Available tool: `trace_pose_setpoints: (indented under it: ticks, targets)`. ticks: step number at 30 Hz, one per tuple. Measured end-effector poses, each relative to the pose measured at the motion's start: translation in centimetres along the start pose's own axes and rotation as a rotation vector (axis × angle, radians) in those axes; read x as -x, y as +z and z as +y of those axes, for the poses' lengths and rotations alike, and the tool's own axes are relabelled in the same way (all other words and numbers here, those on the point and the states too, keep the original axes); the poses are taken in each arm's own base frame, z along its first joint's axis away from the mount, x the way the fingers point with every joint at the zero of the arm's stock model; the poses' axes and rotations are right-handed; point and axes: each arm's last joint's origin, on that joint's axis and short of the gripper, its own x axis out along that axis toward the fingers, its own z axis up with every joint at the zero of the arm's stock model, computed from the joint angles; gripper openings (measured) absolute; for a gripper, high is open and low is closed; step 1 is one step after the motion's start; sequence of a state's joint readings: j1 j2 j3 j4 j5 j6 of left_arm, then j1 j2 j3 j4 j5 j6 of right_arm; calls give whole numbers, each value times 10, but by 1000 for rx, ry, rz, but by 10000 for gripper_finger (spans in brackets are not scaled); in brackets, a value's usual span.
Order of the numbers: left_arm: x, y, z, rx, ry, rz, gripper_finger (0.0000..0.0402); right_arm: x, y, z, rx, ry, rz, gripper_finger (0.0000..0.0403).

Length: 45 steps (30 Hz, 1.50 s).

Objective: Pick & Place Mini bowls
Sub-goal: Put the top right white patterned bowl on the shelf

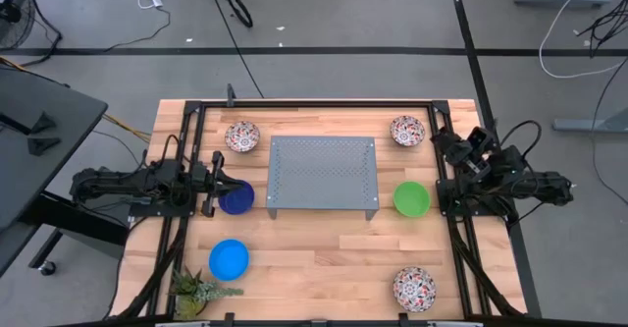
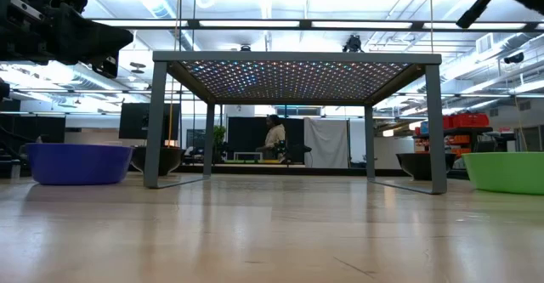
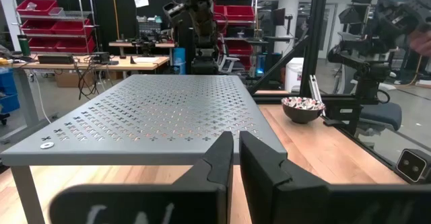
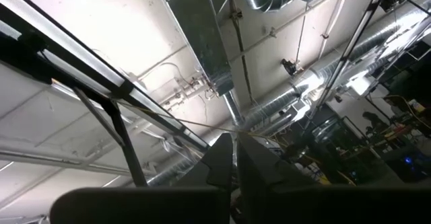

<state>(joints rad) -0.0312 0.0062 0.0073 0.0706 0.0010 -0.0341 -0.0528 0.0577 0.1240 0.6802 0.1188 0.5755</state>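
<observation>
Six mini bowls stand upright on the wooden table around the grey tray (image 1: pixel 322 175). Floral white ones stand far left (image 1: pixel 241 136), far right (image 1: pixel 407 130) and near right (image 1: pixel 414 289). The dark blue bowl (image 1: pixel 236 198) is left of the tray, the green one (image 1: pixel 411 198) right of it, the bright blue one (image 1: pixel 229 259) near left. My left gripper (image 1: pixel 222 175) is shut and empty, level, above the dark blue bowl's far rim and pointing at the tray (image 3: pixel 155 116). My right gripper (image 4: pixel 234 150) is shut and empty, pointing up at the table's right edge.
The perforated tray stands on legs (image 2: pixel 158 121) mid-table, with open space beneath it. A spiky green plant (image 1: pixel 196 290) sits at the near left corner. Black frame rails (image 1: pixel 461 239) run along the table's left and right sides. A person (image 2: pixel 274 136) stands far off in the room.
</observation>
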Motion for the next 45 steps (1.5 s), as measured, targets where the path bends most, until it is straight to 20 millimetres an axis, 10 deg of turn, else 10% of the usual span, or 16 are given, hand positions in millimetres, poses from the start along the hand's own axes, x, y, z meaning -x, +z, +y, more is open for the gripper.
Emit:
trace_pose_setpoints:
  ticks: [45]
  targets:
    - [0,0,0,0,0,0,32,-135,85,75,410,-126,315,26]
